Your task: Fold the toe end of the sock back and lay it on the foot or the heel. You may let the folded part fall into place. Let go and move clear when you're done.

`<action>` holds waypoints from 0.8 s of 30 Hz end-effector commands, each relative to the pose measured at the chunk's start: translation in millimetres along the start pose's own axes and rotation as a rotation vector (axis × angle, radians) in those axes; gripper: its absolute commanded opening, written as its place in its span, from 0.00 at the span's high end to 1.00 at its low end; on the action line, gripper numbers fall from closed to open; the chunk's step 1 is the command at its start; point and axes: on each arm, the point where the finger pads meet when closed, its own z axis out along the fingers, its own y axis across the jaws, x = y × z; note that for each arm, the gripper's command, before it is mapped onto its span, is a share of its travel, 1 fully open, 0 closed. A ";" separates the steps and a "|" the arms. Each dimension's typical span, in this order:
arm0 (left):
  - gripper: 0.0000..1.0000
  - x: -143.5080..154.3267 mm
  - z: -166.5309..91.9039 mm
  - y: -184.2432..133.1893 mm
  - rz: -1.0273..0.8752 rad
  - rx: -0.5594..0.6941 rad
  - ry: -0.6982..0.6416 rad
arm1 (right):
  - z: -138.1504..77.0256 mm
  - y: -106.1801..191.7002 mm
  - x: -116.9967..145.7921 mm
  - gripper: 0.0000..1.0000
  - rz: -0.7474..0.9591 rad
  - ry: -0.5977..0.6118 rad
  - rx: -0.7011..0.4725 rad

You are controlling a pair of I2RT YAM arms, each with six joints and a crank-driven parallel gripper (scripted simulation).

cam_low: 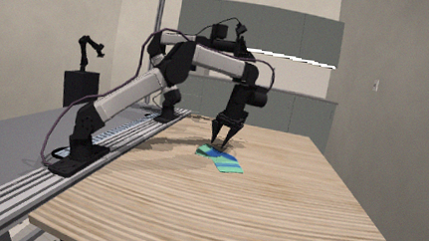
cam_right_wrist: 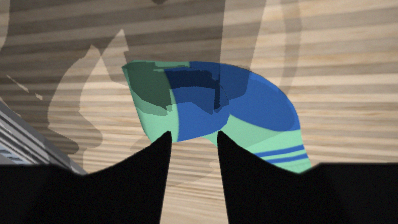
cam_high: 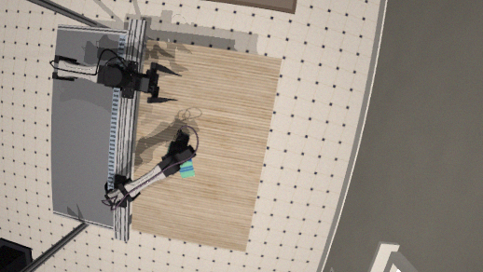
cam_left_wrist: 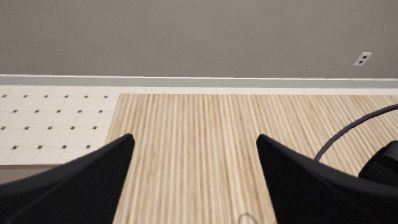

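Jaws (cam_low: 218, 146) parted; striped, curved sock (cam_high: 187, 169) (cam_low: 229, 164) (cam_right_wrist: 265, 102) on wood-grain tabletop (cam_high: 219, 196) (cam_low: 244, 218) (cam_left_wrist: 195, 125) (cam_right_wrist: 350, 75).

Sock (cam_high: 187, 169) (cam_low: 228, 165) (cam_right_wrist: 265, 102): mint green, blue patches, blue stripes.

Top looks down (wide), sharing the tabletop with the oblique exterior
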 end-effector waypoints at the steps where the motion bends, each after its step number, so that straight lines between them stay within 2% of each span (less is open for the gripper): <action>1: 0.00 -7.6 -1.2 -1.5 -0.001 0.005 -0.021 | 14.6 -2.6 5.0 0.60 0.005 0.027 -0.023; 3: 0.00 -7.6 -1.2 -1.5 -0.001 0.005 -0.021 | 14.6 -2.6 5.0 0.60 0.005 0.027 -0.023; 4: 0.00 -7.6 -1.2 -1.5 -0.001 0.005 -0.021 | 2.5 -0.4 2.2 0.60 0.001 0.007 -0.007; 6: 0.00 -7.6 -1.2 -1.5 -0.001 0.005 -0.021 | -5.2 -0.2 1.1 0.60 -0.005 -0.006 0.004; 9: 0.00 -7.6 -1.2 -1.5 -0.001 0.005 -0.021 | -1.7 -6.3 -2.1 0.60 -0.003 -0.006 0.003; 10: 0.00 -7.6 -1.2 -1.5 -0.001 0.005 -0.021 | -7.0 -8.6 -5.4 0.60 -0.006 -0.024 0.017; 11: 0.00 -7.6 -1.2 -1.5 -0.001 0.005 -0.021 | -25.4 3.9 6.4 0.60 0.020 -0.016 0.022; 14: 0.00 -7.6 -1.2 -1.5 -0.001 0.005 -0.021 | -33.8 5.6 6.1 0.60 0.016 -0.028 0.035; 15: 0.00 -7.6 -1.2 -1.5 -0.001 0.005 -0.021 | -27.0 -9.4 -0.5 0.60 0.024 -0.060 0.064; 20: 0.00 -7.6 -1.2 -1.5 -0.001 0.005 -0.021 | -35.1 -20.7 -2.9 0.60 0.057 -0.109 0.113; 24: 0.00 -7.6 -1.2 -1.5 -0.001 0.005 -0.021 | -56.2 -38.7 -3.8 0.60 0.121 -0.207 0.200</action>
